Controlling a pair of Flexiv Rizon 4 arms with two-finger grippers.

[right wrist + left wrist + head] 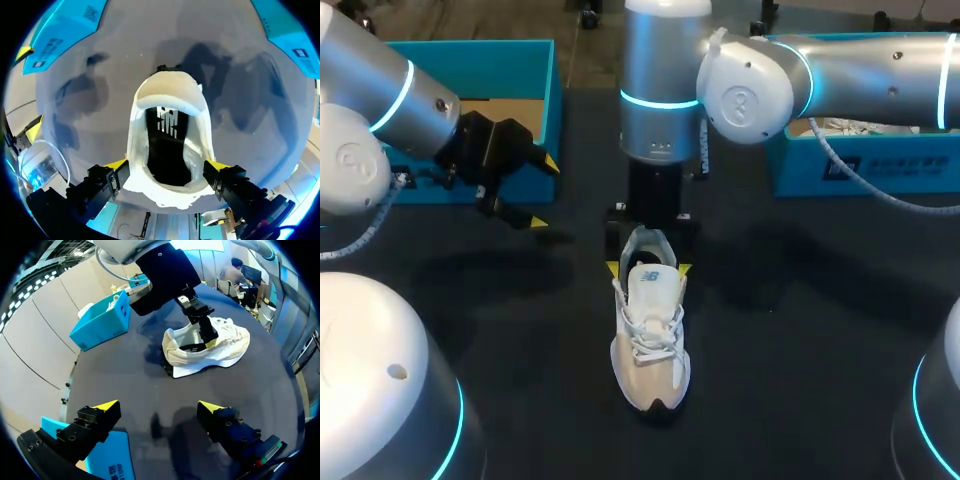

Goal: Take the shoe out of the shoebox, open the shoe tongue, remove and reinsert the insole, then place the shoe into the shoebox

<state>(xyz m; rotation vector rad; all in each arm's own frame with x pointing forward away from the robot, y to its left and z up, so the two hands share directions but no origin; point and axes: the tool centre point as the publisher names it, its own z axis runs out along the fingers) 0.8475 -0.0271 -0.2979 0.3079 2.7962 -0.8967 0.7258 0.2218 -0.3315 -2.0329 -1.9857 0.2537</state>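
Now the shoe (650, 340) stands on the table (800, 330), with the right claw (648, 268) open around its heel end. The left claw (545, 192) hangs spread apart, well off to the side. To my mind, the right should pin the heel steady while the left pinches the tongue (651, 281) high and draws it toward the toe. The insole is lost in the dark opening.

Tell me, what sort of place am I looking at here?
Probably a robotics lab or test bench: two silver robot arms reach over a dark table, the right gripper is open around the heel of a white lace-up sneaker, and teal cardboard shoeboxes sit at the table's far side.
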